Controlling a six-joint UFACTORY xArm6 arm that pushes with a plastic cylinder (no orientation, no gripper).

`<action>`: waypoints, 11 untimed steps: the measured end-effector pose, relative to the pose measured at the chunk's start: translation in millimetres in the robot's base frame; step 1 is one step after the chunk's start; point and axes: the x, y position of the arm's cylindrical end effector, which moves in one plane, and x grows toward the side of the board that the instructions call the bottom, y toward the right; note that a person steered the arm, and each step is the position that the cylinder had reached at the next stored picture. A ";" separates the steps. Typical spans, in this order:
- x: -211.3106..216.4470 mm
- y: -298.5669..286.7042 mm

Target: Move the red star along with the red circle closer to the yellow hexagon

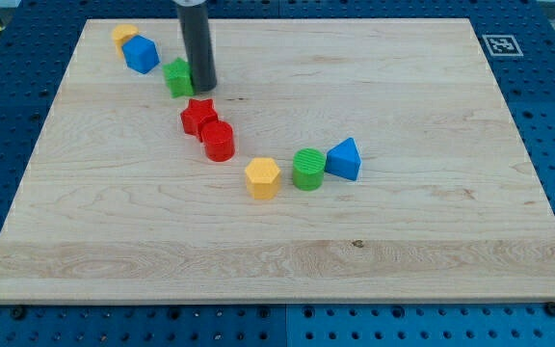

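Observation:
The red star lies left of the board's middle, and the red circle touches it at its lower right. The yellow hexagon lies further to the lower right, a short gap from the red circle. My tip rests on the board just above the red star, close beside a green block on its left. The rod rises out of the view's top.
A blue block and a yellow block lie at the upper left. A green cylinder and a blue triangular block lie right of the yellow hexagon. The wooden board sits on a blue perforated table.

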 end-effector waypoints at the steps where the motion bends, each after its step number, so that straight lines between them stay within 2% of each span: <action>1: -1.0 -11.6; 2: -1.0 -11.6; 4: 44.2 5.8; 7: 65.4 22.2; 8: 98.4 55.9; 10: 136.9 62.5; 11: 103.3 52.6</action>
